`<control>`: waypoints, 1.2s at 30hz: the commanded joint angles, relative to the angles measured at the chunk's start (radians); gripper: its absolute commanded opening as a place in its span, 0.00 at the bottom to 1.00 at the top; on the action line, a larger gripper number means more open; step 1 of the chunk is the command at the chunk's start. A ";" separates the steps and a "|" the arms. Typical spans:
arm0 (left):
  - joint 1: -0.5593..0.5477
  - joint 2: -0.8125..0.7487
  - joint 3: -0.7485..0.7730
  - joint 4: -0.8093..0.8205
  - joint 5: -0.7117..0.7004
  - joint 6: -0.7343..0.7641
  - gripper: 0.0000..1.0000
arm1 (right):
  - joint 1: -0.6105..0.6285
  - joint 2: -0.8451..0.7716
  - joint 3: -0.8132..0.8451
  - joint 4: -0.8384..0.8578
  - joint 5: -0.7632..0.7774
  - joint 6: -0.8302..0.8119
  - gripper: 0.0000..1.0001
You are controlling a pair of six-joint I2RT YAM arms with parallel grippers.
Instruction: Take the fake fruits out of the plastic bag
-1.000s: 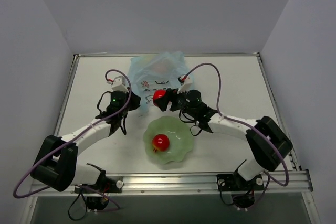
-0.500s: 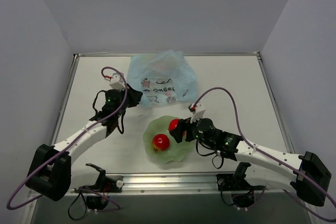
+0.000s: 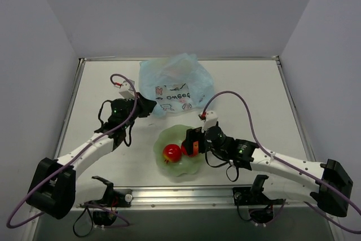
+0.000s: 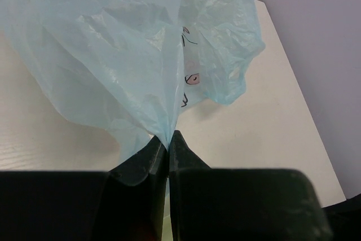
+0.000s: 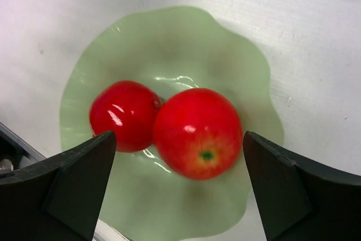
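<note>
The light-blue plastic bag point(image 3: 176, 82) lies at the back of the table. My left gripper point(image 3: 148, 106) is shut on a pinched fold of its near left edge, which also shows in the left wrist view point(image 4: 168, 139) under the bag point(image 4: 141, 43). A red pomegranate and a red apple lie side by side in the pale green bowl point(image 3: 183, 169): the pomegranate on the left, the apple point(image 3: 188, 148) right under my right gripper point(image 3: 192, 141). In the right wrist view the gripper point(image 5: 179, 135) is open, its fingers standing clear of the apple point(image 5: 197, 132) and the pomegranate. The other fruits are hidden.
The bowl point(image 5: 169, 38) stands near the front middle of the white table, just in front of the bag. A metal rail point(image 3: 186, 195) runs along the table's near edge. Grey walls close in the back and both sides.
My right arm carried a red apple from the bag's mouth back to the bowl and opened; the apple now rests beside the pomegranate. The left gripper kept its hold on the bag.
</note>
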 commanded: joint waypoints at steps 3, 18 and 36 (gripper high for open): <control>0.004 -0.104 -0.004 0.013 0.000 0.051 0.02 | 0.004 0.020 0.152 -0.004 0.068 -0.055 0.88; -0.036 -0.136 -0.004 -0.003 0.021 0.103 0.02 | -0.091 0.576 0.482 0.344 0.281 -0.239 0.09; -0.038 -0.075 -0.021 0.105 0.116 0.048 0.02 | -0.231 1.111 0.832 0.665 0.416 -0.123 0.90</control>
